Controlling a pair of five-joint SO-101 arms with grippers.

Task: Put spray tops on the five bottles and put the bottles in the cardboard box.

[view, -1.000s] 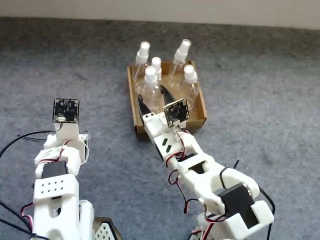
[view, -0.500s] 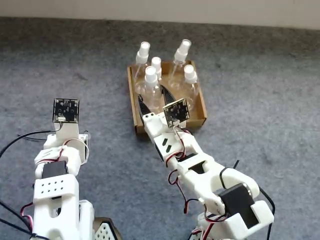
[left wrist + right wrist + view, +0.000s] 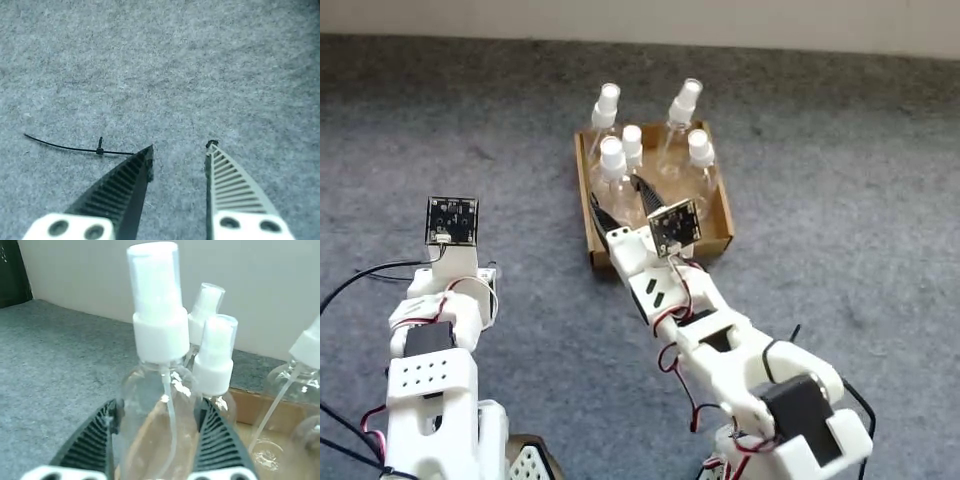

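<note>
At the cardboard box's [image 3: 725,212] near-left corner, pinching the capped spray bottle [image 3: 612,165] upright by its body with the right hand [image 3: 617,190], as it stands beside four other bottles [image 3: 700,150], with the left hand [image 3: 179,150] parked spread over the grey carpet [image 3: 200,60].

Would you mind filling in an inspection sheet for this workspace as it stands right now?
Surface: grey carpet, flat.
Job's things: cardboard box holds five bottles, each with a spray top; the near-left bottle is gripped, and the other four bottles stand free.
Clutter: black cable tie lying on the carpet near the left hand.
Hands: left hand open over bare carpet; right hand shut on the near-left bottle.
Cables: wires run along the right arm; a black cable lies on the carpet beside the left arm.
Surroundings: pale wall behind the carpet.
</note>
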